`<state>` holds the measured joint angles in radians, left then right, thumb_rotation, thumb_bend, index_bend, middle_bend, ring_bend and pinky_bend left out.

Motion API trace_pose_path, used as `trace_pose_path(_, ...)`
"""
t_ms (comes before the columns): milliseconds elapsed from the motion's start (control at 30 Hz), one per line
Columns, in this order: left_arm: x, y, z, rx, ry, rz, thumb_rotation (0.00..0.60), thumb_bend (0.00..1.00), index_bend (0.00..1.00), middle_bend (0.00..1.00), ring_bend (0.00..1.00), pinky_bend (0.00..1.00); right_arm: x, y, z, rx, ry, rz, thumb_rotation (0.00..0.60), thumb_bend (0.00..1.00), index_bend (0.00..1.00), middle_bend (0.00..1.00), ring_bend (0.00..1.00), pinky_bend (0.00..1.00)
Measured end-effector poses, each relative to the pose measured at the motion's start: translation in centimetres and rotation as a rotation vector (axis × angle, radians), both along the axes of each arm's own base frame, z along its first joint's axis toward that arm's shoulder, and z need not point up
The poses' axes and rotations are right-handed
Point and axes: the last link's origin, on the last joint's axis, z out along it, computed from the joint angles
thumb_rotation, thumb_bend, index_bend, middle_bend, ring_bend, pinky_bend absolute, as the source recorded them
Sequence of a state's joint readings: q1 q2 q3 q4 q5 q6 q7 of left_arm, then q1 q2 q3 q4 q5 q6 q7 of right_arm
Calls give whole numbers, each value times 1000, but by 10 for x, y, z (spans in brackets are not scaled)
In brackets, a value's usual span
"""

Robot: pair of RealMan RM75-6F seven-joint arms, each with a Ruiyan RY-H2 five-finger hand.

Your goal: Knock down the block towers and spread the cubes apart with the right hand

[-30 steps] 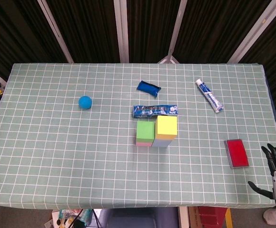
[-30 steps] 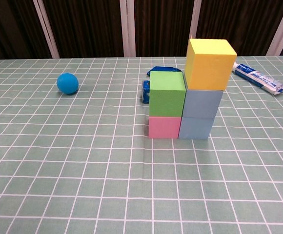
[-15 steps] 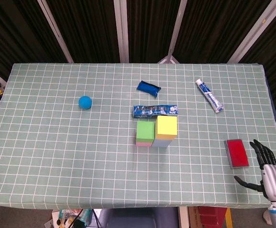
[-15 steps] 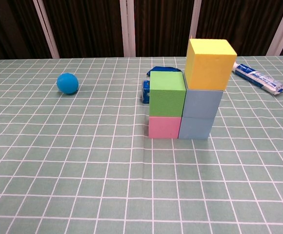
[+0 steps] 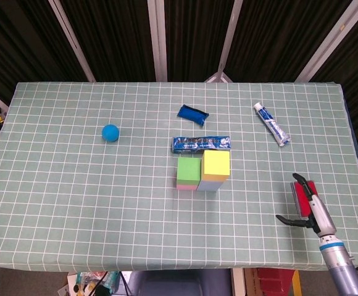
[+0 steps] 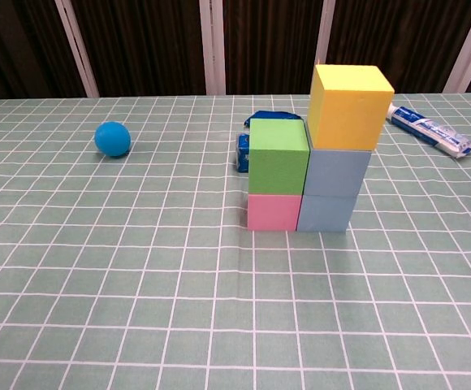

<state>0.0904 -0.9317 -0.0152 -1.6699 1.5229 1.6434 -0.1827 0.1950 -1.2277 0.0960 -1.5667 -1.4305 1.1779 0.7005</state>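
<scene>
Two block towers stand side by side at mid-table. The taller one has a yellow cube (image 6: 350, 106) (image 5: 216, 164) on two light blue cubes (image 6: 333, 191). The shorter one is a green cube (image 6: 278, 156) (image 5: 189, 169) on a pink cube (image 6: 273, 212). My right hand (image 5: 307, 203) is over the table's front right, edge-on with fingers straight and thumb out, holding nothing, well right of the towers. It lies over a red flat object (image 5: 302, 195). The chest view does not show the hand. My left hand is out of both views.
A blue ball (image 5: 110, 132) (image 6: 112, 139) lies left of the towers. A blue snack packet (image 5: 201, 143) sits just behind them, a dark blue pouch (image 5: 192, 113) farther back. A toothpaste tube (image 5: 271, 123) (image 6: 429, 128) lies at the back right.
My right hand has come in from over the table's front right corner, moving left over the red object, turning edge-on. The towers have not moved.
</scene>
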Motion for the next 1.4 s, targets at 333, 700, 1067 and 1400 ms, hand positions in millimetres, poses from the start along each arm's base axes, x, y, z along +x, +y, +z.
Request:
trace_pose_path(333, 1, 1, -2, -2, 9, 3, 600, 255, 103, 0, 0, 0, 28, -19, -48, 33, -7, 59, 600, 89, 0, 12, 24, 0)
trace_pose_path(700, 1, 3, -1, 5, 12, 12, 600, 255, 103, 0, 0, 0, 57, -43, -84, -34, 4, 73, 600, 89, 0, 12, 25, 0)
trace_pose_path(1067, 1, 5, -1, 9, 16, 16, 600, 254, 103, 0, 0, 0, 68, -65, -96, -53, 67, 46, 600, 90, 0, 20, 78, 0)
trace_pose_path(1400, 1, 7, -2, 8, 20, 19, 600, 255, 103, 0, 0, 0, 91, -74, -114, -39, 103, 51, 600, 89, 0, 42, 106, 0)
